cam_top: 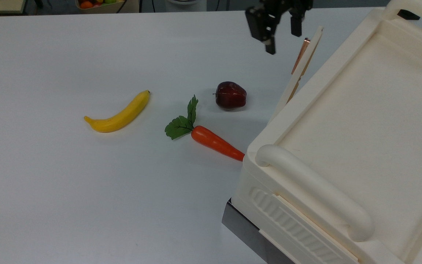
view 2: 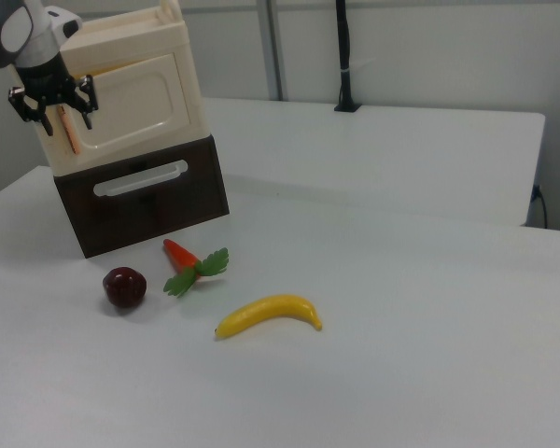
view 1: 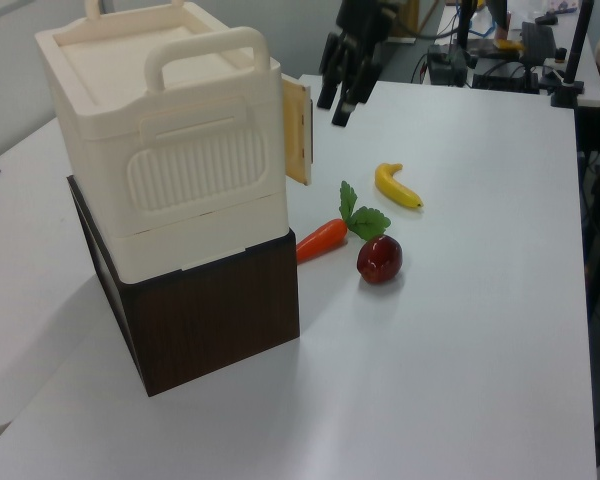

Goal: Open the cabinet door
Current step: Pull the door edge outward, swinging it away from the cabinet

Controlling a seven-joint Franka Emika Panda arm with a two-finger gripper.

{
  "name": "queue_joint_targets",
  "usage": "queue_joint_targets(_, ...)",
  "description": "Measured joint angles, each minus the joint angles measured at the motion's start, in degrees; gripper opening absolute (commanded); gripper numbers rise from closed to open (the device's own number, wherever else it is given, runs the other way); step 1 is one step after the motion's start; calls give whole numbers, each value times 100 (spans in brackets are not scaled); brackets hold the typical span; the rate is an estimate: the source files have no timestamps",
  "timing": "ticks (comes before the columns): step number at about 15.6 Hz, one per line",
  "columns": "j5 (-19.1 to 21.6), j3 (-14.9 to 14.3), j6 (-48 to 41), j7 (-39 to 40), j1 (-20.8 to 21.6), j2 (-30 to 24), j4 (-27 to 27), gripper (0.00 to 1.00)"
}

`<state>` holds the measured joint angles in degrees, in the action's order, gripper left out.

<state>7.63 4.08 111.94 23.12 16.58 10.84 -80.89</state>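
Gripper (cam_top: pixel 280 31) is hovering with fingers spread and holding nothing, just beside the cabinet door (cam_top: pixel 299 68), which is standing ajar off the cabinet (view 1: pixel 170 150); a light nudge risks the door swinging back shut.

Top view: looking down steeply from above and close beside the cabinet (cam_top: pixel 346 146), across the table (cam_top: pixel 68 201). Left view: raised, further back, past the cabinet's ribbed side, down the table's length toward cluttered benches. Right view: lower, probably from the opposite end, facing the cabinet's front and a wall. Shared by all three: cabinet, banana (cam_top: pixel 119 113), carrot (cam_top: pixel 214 142), apple (cam_top: pixel 230 95), and the gripper (cam_top: pixel 280 36) near the cabinet door (cam_top: pixel 299 69).
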Motion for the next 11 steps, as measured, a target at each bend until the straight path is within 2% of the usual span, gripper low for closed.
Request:
queue_joint_targets(1, 0, -7, -84, 0, -73, -59, 5, 100)
queue_joint_targets(5, 0, -17, -222, 1, -246, -364, 73, 100)
queue_joint_targets(11, 2, 111, 19, 1, -148, -465, 271, 100)
